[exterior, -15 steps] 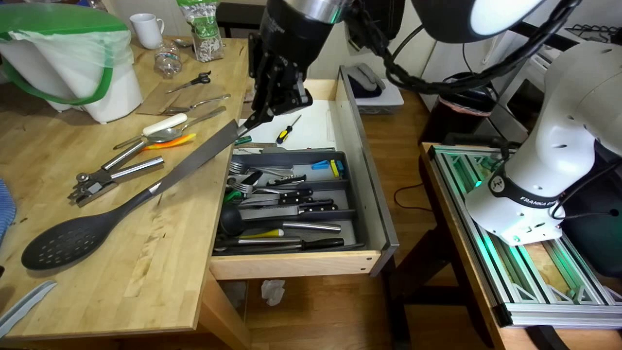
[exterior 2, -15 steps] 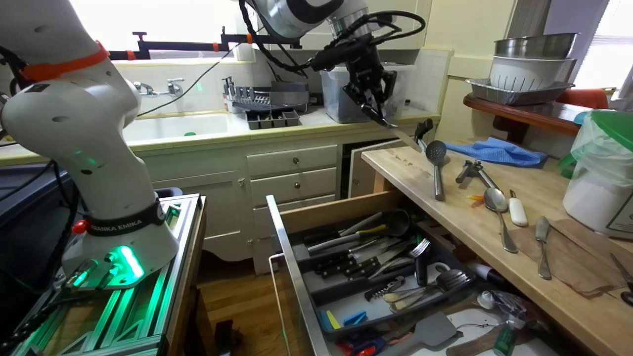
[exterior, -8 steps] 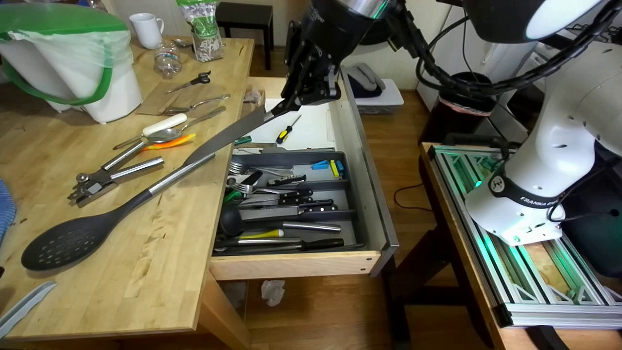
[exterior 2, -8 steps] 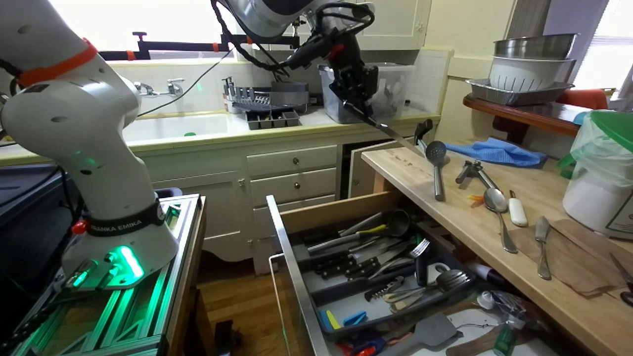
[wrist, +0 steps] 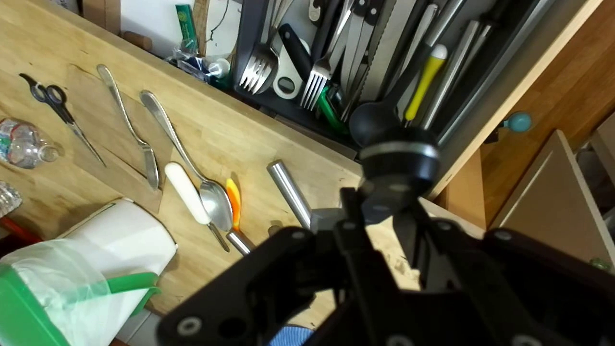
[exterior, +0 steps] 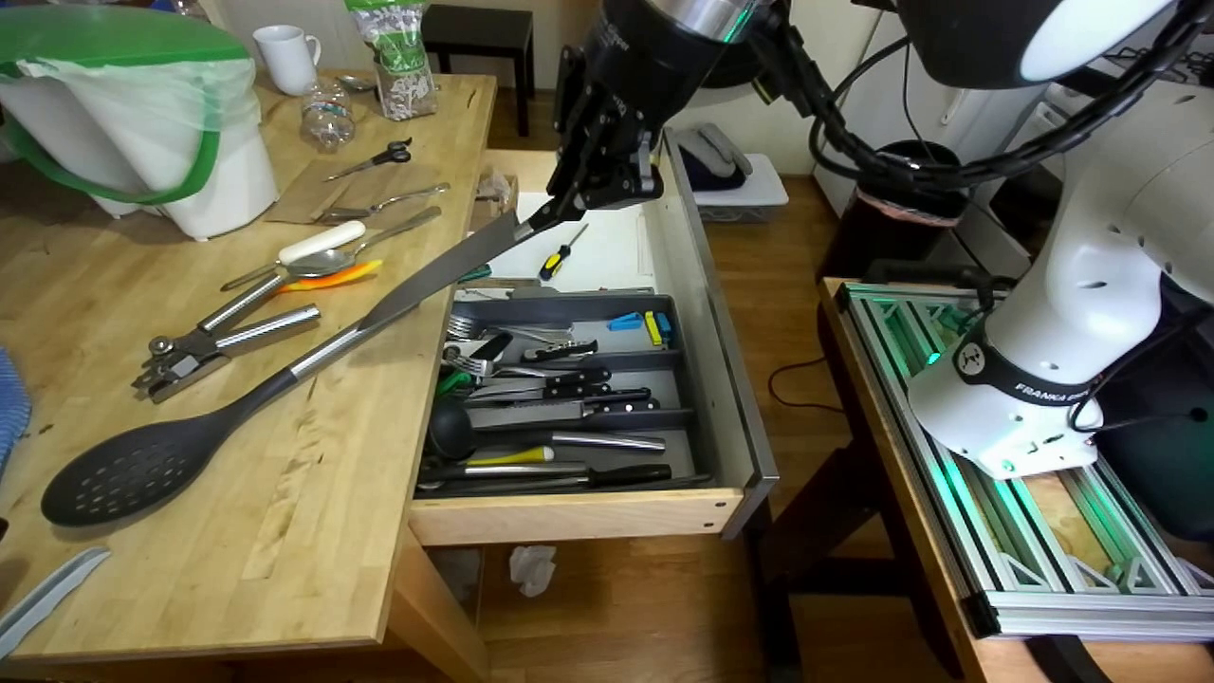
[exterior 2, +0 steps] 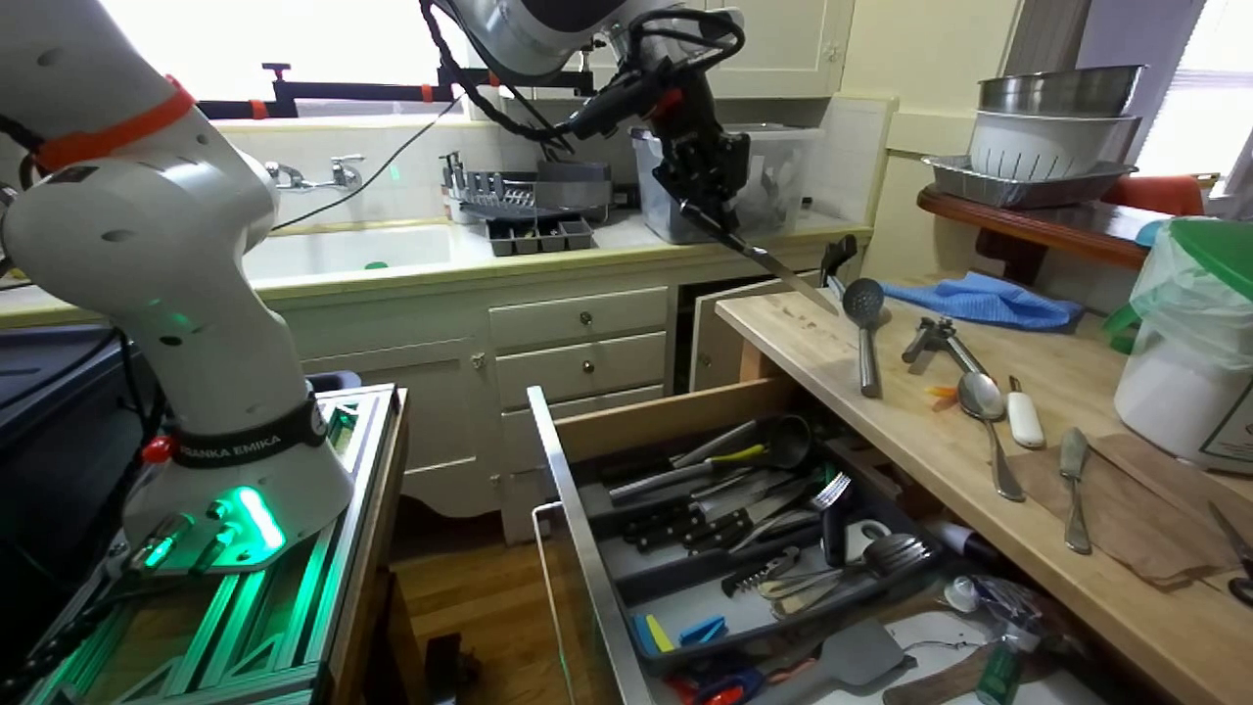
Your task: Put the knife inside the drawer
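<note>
My gripper (exterior: 561, 207) is shut on the black handle end of the knife (exterior: 441, 270). The long grey blade slants down from the jaws across the table edge, its tip over the black spoon's handle; I cannot tell if the tip touches anything. In an exterior view the gripper (exterior 2: 719, 217) and the knife (exterior 2: 795, 282) are above and beyond the drawer (exterior 2: 675, 397). In the wrist view the knife's dark handle (wrist: 399, 166) sticks out of the jaws (wrist: 372, 206); the blade is mostly hidden. The open drawer (exterior: 579, 517) holds a dark divided tray of utensils.
The black slotted spoon (exterior: 142, 470), metal garlic press (exterior: 204, 346) and metal spoon (exterior: 332, 263) lie on the wooden table (exterior: 313, 531). A white bin with a green lid (exterior: 123, 43) stands on it. A screwdriver (exterior: 561, 254) lies in the drawer's back section.
My gripper carried the knife away from the table towards the drawer between one second and half a second ago. The blade's tip stayed over the spoon's handle; since then it has hardly moved.
</note>
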You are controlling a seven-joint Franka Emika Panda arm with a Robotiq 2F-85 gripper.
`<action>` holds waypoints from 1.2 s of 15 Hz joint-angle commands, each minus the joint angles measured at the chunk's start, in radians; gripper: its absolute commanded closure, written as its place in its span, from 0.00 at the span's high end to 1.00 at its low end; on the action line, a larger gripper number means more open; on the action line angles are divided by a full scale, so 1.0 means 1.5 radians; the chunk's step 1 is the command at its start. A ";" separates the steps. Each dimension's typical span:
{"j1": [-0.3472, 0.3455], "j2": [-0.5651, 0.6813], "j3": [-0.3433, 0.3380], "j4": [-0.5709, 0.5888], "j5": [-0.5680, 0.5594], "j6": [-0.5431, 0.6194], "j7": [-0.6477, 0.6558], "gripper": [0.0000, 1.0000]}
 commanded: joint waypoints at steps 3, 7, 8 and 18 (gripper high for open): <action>-0.010 -0.030 0.006 -0.031 -0.032 0.005 0.056 0.06; -0.017 -0.069 0.021 -0.064 -0.062 0.002 0.107 0.06; -0.017 -0.079 0.025 -0.072 -0.067 0.000 0.117 0.06; -0.022 -0.171 0.035 -0.171 -0.070 0.017 0.144 0.06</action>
